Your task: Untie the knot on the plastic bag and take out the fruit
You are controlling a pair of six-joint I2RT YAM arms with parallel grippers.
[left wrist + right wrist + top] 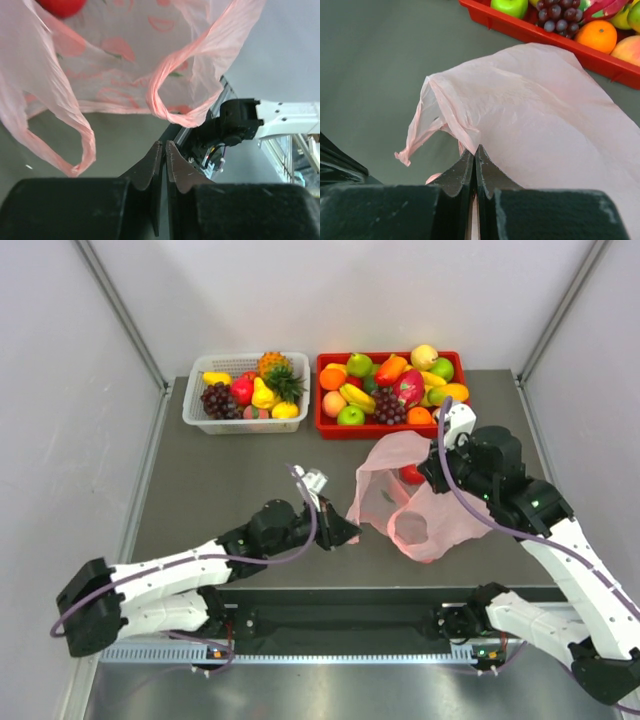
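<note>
While the plastic bag [425, 512] sits mid-table [220, 480], just in front of the red tray [330, 430], the right gripper [475, 150] is pinched tight on its upper film. Left gripper [164, 145]: fingers pressed together, holding nothing, tips just short of one handle loop [159, 97]. The two loops hang separate. One red fruit [60, 6] shows through the bag.

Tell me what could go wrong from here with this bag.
1. The right fingers pinch only a thin fold of the bag; pulled, it may slip or tear.
2. The left fingers are shut on nothing and the loops hang free ahead, so the bag is held at one spot and the red fruit inside could roll out.
</note>
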